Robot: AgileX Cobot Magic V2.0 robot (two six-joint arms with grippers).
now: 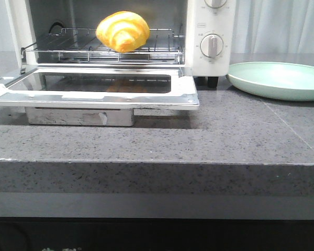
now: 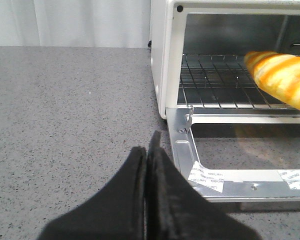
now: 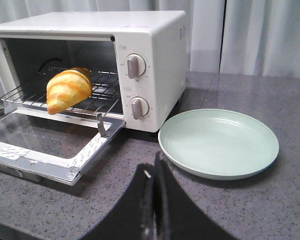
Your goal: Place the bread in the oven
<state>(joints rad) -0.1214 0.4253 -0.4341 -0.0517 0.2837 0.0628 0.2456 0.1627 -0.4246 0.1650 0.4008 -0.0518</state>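
The bread (image 1: pixel 123 31) lay on the wire rack (image 1: pixel 102 44) inside the oven (image 3: pixel 155 65), whose glass door (image 1: pixel 94 86) hung fully down and level over the grey stone counter (image 1: pixel 225 130); the roll sat near the front edge of the rack, its striped side toward the opening. The left gripper (image 2: pixel 149 165) had its black fingers pressed together, holding nothing; it hovered low over the counter, with the near corner of the dropped door just beyond and beside its tips and the bread farther ahead, up inside the cavity. The right gripper (image 3: pixel 154 185) was likewise closed on nothing; the pale green plate (image 3: pixel 219 142) lay bare just ahead of it, and the oven's two round dials (image 3: pixel 136 86) stood farther off beyond the fingertips, the bread well apart from them.
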